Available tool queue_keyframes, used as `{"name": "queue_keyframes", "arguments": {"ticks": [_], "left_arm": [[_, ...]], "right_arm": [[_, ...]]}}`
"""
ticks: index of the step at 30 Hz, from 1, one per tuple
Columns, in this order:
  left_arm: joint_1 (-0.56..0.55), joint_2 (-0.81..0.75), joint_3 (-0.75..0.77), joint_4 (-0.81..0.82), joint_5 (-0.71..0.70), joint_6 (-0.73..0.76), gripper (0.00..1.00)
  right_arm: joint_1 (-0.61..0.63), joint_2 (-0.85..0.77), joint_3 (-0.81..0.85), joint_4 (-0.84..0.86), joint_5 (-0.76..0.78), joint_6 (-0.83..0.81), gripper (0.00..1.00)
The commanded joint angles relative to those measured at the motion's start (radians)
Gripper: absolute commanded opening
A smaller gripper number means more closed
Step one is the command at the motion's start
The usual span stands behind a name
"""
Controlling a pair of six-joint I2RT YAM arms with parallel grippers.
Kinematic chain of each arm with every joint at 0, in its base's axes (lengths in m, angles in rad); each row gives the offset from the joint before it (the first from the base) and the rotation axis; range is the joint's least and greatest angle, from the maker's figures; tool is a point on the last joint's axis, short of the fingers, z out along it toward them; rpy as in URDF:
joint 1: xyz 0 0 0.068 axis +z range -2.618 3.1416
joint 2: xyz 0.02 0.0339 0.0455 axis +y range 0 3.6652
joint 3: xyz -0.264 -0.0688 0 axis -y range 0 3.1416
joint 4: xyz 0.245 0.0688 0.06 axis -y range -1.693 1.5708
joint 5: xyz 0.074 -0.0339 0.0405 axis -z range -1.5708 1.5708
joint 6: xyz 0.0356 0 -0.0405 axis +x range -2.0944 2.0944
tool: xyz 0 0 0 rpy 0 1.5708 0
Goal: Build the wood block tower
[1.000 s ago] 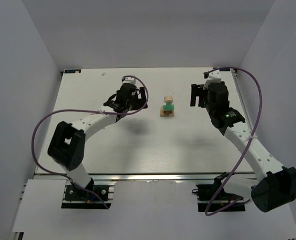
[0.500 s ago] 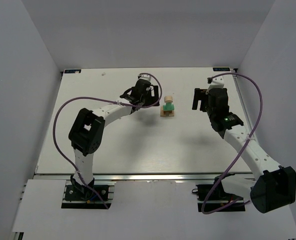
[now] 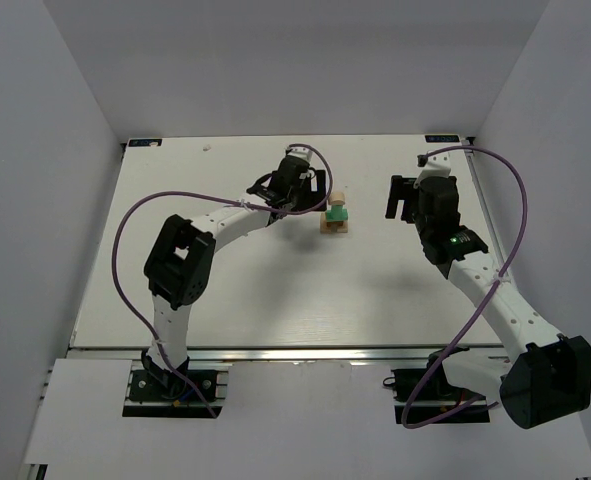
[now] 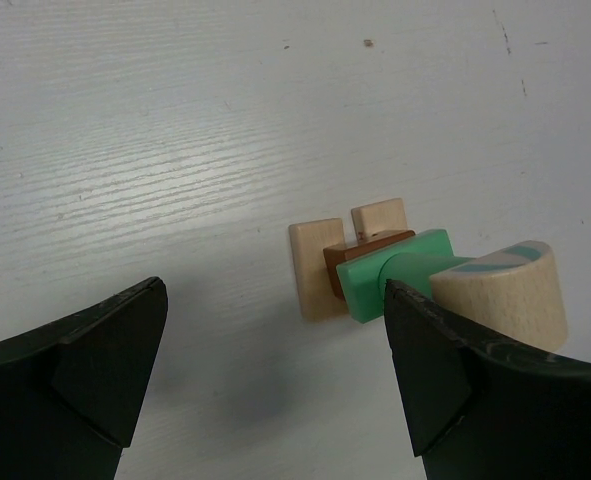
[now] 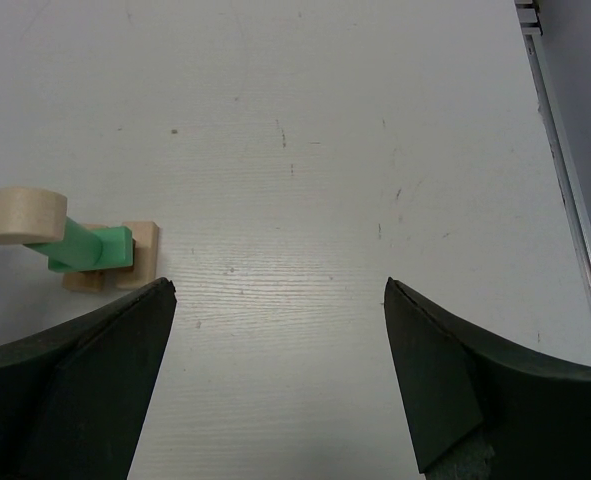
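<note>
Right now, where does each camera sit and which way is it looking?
Top camera: above and behind, looking down at the table; left arm, right arm, left tool and right tool show.
Left wrist: on the left arm, facing the block tower close up, beyond its own right finger.
Right wrist: on the right arm, facing the table, tower far left; own fingers below.
Shared: all see the tower.

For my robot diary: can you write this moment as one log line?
wood block tower: standing | left gripper: open, close beside it | right gripper: open, farther off
</note>
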Motion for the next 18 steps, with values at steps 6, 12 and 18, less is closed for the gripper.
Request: {"name": "queue_keyframes", "arguments": {"ticks": [6, 12, 18], "left_arm": [[-0.01, 0.01, 0.07, -0.017, 0.0, 0.022, 0.98], [-0.02, 0.017, 0.081, -0.019, -0.01, 0.029, 0.98], [-0.02, 0.019, 0.086, -0.027, -0.018, 0.032, 0.98]], "right_arm": [[-0.009, -0.025, -0.007, 0.05, 0.007, 0.013, 0.89], [-0.012, -0.025, -0.005, 0.051, -0.002, 0.009, 0.89], [-0.016, -0.022, -0.007, 0.048, -0.01, 0.007, 0.89]]}}
